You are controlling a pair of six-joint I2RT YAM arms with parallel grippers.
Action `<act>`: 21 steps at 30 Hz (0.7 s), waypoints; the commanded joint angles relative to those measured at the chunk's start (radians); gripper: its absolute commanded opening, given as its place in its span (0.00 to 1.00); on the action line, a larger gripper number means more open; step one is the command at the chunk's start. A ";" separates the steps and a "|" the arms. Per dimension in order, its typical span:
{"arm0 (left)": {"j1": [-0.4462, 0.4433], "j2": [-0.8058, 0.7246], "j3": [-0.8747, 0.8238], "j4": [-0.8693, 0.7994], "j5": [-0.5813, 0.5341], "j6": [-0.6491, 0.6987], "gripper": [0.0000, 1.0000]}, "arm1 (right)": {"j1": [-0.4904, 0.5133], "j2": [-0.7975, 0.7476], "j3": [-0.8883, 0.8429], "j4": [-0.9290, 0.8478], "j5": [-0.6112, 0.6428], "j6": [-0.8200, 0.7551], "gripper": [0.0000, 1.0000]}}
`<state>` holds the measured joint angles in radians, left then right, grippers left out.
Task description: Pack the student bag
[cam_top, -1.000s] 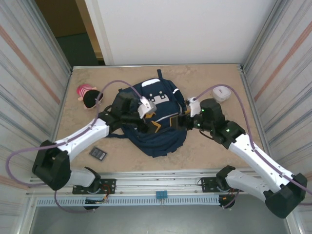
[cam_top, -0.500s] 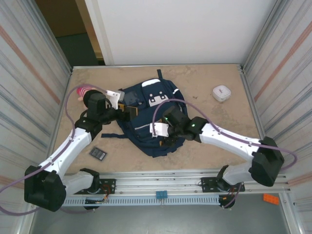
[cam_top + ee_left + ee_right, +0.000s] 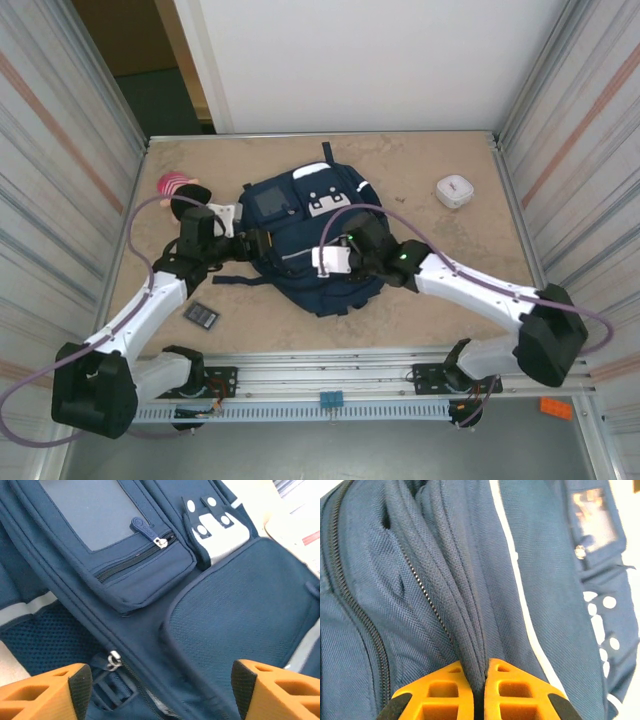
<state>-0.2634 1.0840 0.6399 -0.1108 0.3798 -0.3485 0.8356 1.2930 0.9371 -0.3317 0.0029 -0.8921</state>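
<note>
The student bag [image 3: 300, 215] lies flat mid-table, navy with white buckle tabs and a thin white stripe. At its left edge my left gripper [image 3: 260, 243] stands open. In the left wrist view the left gripper [image 3: 162, 687] straddles the student bag [image 3: 225, 615] just above a zip with a metal pull [image 3: 115, 660], touching nothing. My right gripper [image 3: 322, 270] sits on the bag's near-right part. In the right wrist view the right gripper [image 3: 479, 680] is shut on a raised fold of the student bag [image 3: 420, 580] beside a zip.
A pink plush toy [image 3: 178, 190] lies left of the bag, behind my left arm. A small dark flat device [image 3: 201, 314] lies near the front left. A white round object [image 3: 454, 190] sits at the back right. Metal walls close both sides.
The right arm swung from the bag's right side onto its near part, and its jaws shut on a fabric fold. The left arm drew back from over the bag to its left edge.
</note>
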 commanded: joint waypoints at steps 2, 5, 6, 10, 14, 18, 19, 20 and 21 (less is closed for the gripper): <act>0.002 -0.024 -0.065 0.194 0.130 0.036 0.73 | -0.070 -0.140 0.039 -0.056 -0.004 0.026 0.00; 0.002 -0.001 -0.113 0.295 0.160 0.040 0.69 | -0.106 -0.169 0.053 -0.094 -0.023 0.035 0.00; 0.002 0.014 -0.126 0.333 0.179 0.041 0.68 | -0.114 -0.174 0.056 -0.102 -0.025 0.036 0.00; -0.028 0.055 -0.153 0.381 0.233 0.133 0.64 | -0.128 -0.186 0.061 -0.114 -0.042 0.051 0.00; -0.048 0.096 -0.183 0.426 0.182 0.188 0.60 | -0.130 -0.186 0.068 -0.126 -0.045 0.051 0.00; -0.047 0.188 -0.168 0.495 0.174 0.217 0.57 | -0.131 -0.187 0.076 -0.138 -0.064 0.051 0.00; -0.048 0.216 -0.151 0.500 0.171 0.222 0.56 | -0.130 -0.188 0.079 -0.144 -0.068 0.051 0.00; -0.048 0.238 -0.139 0.508 0.170 0.224 0.56 | -0.131 -0.188 0.081 -0.149 -0.071 0.051 0.00; -0.048 0.264 -0.128 0.524 0.167 0.223 0.55 | -0.132 -0.187 0.081 -0.151 -0.073 0.051 0.00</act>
<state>-0.3096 1.3087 0.4717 0.3347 0.5510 -0.1738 0.7128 1.1442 0.9413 -0.5102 -0.0544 -0.8726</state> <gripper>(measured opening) 0.552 0.068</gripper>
